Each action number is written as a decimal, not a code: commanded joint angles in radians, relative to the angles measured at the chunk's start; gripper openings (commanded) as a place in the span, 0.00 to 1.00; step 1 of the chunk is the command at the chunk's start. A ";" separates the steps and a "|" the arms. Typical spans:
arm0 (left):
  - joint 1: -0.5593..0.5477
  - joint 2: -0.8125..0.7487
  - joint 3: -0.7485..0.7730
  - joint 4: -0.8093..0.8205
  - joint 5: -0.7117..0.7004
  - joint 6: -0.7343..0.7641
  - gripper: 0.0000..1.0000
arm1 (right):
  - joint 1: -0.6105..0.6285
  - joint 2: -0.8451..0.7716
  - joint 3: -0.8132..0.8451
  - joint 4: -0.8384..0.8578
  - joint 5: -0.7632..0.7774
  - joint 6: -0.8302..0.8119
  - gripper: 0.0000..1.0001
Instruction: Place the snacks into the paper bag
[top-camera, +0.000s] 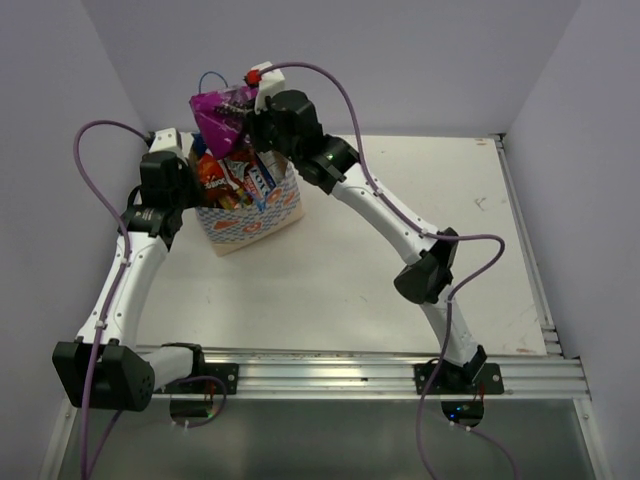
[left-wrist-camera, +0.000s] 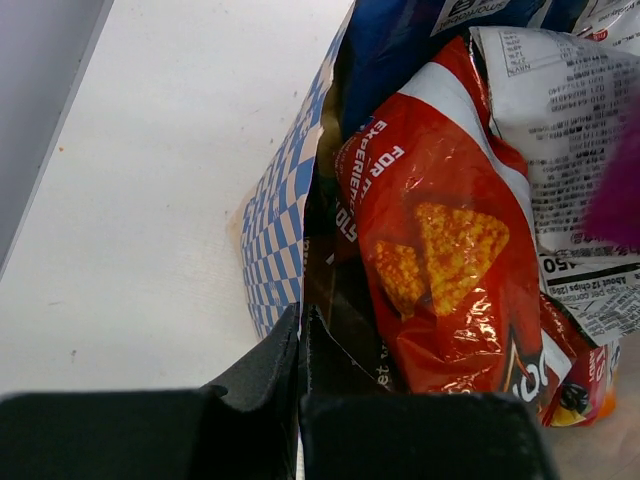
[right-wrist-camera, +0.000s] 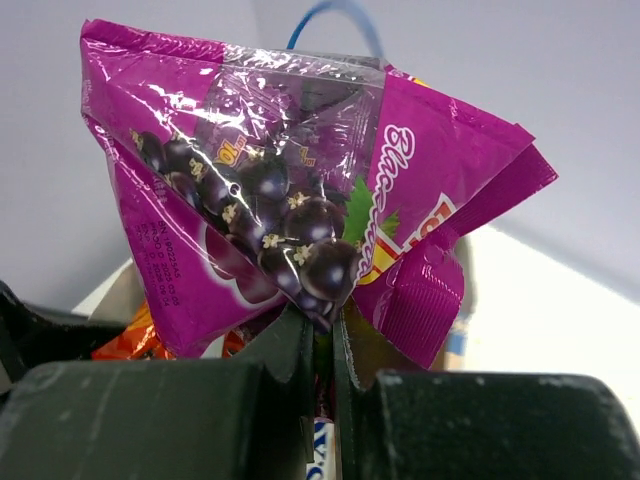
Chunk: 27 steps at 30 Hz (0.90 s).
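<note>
The jaws of the right gripper are clenched on the lower edge of a crinkly purple snack packet printed with dark berries. It hangs just above the open mouth of the paper bag with a blue-white checkered pattern. The left gripper pinches the rim of this bag, beside a shiny red chips packet inside. The bag stands on the white table.

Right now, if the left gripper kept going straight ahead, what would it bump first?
The left gripper seems shut on the paper bag rim, so it would push the checkered wall first, then probably the red chip packet just beyond.
</note>
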<state>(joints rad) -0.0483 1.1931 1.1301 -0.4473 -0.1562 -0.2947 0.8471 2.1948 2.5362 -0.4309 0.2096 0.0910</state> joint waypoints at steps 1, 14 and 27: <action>-0.004 -0.043 0.002 0.028 -0.003 0.017 0.00 | 0.006 0.022 0.058 0.051 -0.125 0.091 0.00; -0.004 -0.027 0.003 0.036 0.003 0.014 0.00 | 0.024 0.125 0.013 -0.335 -0.131 -0.007 0.04; -0.004 -0.023 0.008 0.042 0.006 0.015 0.00 | 0.047 0.143 -0.044 -0.511 -0.122 -0.062 0.07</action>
<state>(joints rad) -0.0486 1.1908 1.1259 -0.4606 -0.1558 -0.2947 0.8555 2.2910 2.5362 -0.6769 0.1337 0.0845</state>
